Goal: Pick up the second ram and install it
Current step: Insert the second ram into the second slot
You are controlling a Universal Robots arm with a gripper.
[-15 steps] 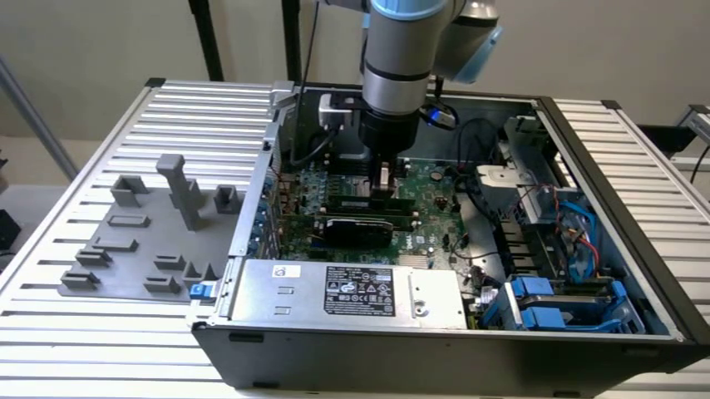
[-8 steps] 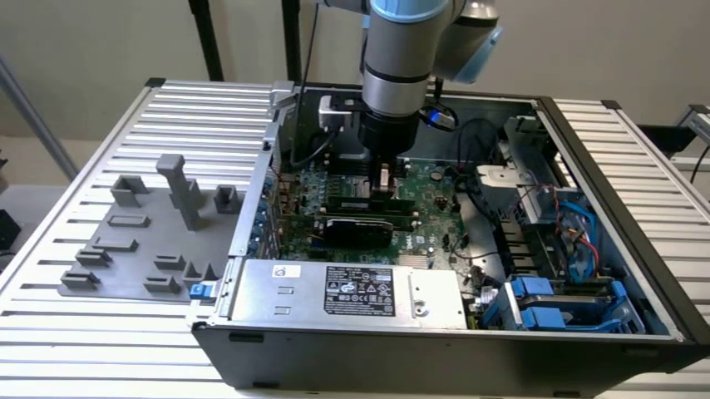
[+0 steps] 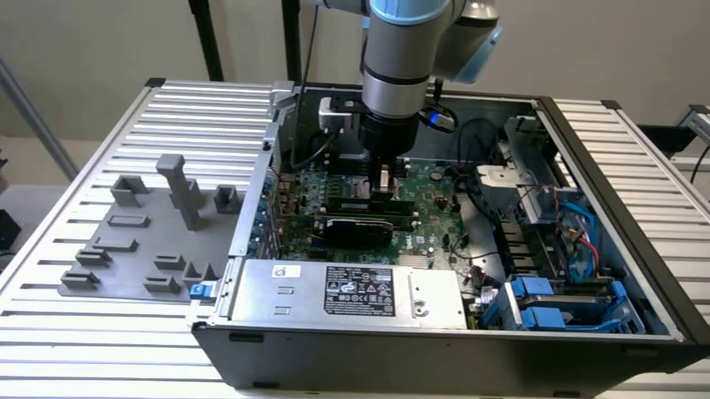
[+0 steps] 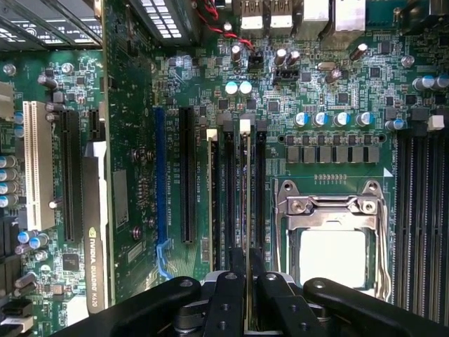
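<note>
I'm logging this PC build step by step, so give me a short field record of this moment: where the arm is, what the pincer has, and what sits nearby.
arm position: reaching down into the open computer case, above the motherboard
pincer: shut on the second ram
second ram: thin stick held on edge, lined up along a memory slot
neighbouring slot: another stick already seated beside it
processor socket: filled, beside the slots
expansion card: black, seated in the board
holder blocks: grey, on the table outside the case
</note>
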